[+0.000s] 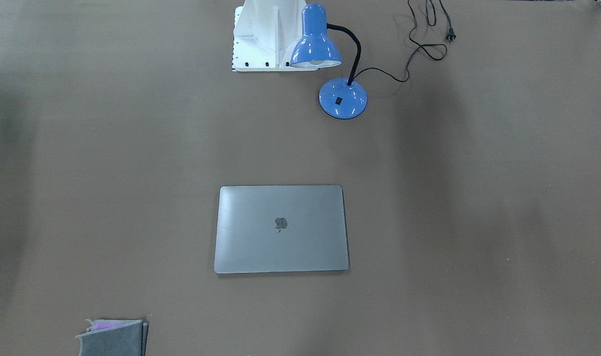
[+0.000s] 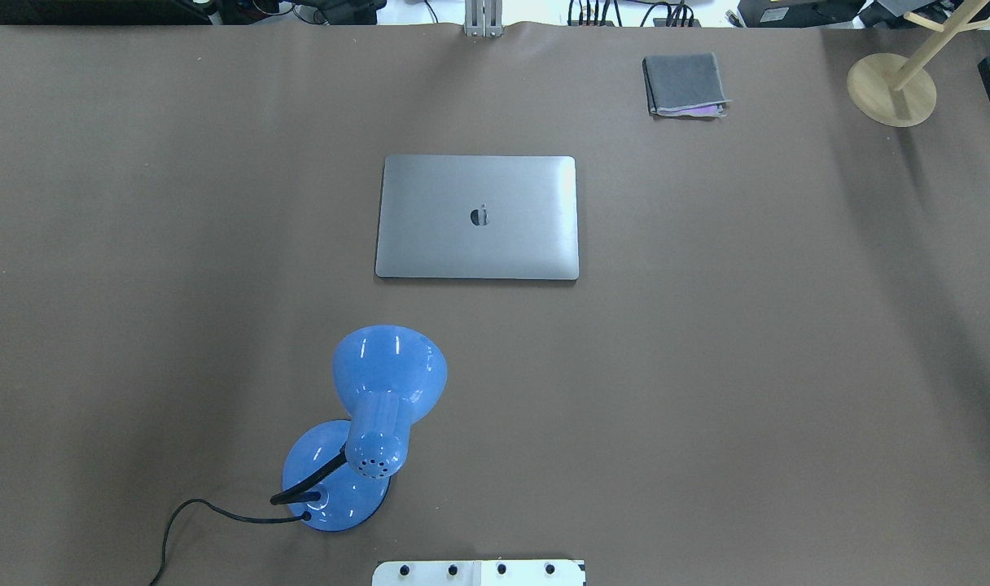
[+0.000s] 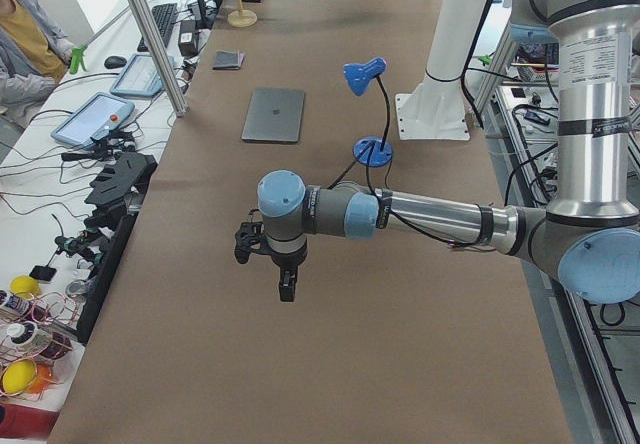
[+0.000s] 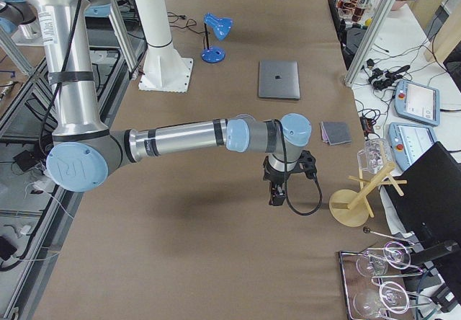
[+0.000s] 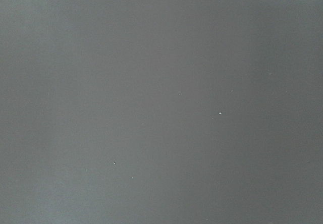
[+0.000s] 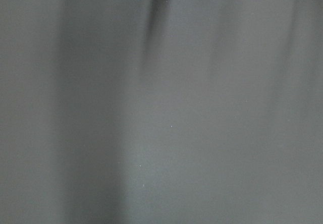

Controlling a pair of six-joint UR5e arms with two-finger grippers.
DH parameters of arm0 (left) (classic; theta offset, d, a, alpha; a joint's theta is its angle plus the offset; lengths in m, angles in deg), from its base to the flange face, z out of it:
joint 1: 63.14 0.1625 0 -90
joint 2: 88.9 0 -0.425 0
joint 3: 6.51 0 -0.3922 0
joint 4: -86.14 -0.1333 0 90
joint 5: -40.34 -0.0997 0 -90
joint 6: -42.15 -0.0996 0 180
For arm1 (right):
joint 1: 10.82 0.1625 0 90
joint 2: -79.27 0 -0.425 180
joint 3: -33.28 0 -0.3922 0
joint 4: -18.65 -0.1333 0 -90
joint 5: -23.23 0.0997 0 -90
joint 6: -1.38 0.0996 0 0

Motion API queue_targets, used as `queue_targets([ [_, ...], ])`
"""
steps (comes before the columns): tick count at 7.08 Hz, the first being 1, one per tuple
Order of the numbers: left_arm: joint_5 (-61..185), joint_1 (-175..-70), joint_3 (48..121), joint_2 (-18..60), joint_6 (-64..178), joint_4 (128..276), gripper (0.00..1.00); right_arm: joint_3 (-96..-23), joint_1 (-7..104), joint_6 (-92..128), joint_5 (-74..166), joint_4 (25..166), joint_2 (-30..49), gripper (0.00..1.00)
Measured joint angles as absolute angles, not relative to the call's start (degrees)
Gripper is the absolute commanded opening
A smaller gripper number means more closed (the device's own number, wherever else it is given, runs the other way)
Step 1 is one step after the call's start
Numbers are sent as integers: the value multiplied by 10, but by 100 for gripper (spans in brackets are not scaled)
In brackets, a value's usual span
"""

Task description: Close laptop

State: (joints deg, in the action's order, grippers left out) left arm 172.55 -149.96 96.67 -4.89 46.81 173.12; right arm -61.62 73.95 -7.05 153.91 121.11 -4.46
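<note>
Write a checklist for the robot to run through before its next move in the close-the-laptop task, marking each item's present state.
1. Lid of the laptop fully down: ok; it lies flat and shut, logo up.
2. Nothing resting on the lid: ok.
3. The blue desk lamp standing apart from the laptop: ok.
4. The left gripper away from the laptop: ok; it hangs over bare table.
5. The right gripper away from the laptop: ok; it too hangs over bare table.
6. Either gripper open or shut: cannot tell; only the side views show them.
</note>
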Motion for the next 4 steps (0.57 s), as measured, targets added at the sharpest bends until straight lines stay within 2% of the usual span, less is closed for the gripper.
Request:
queue_targets([
  [4,1681,-1510,964,-61,395,1727,98,-620,735,-61,1544,1244,-21,100],
])
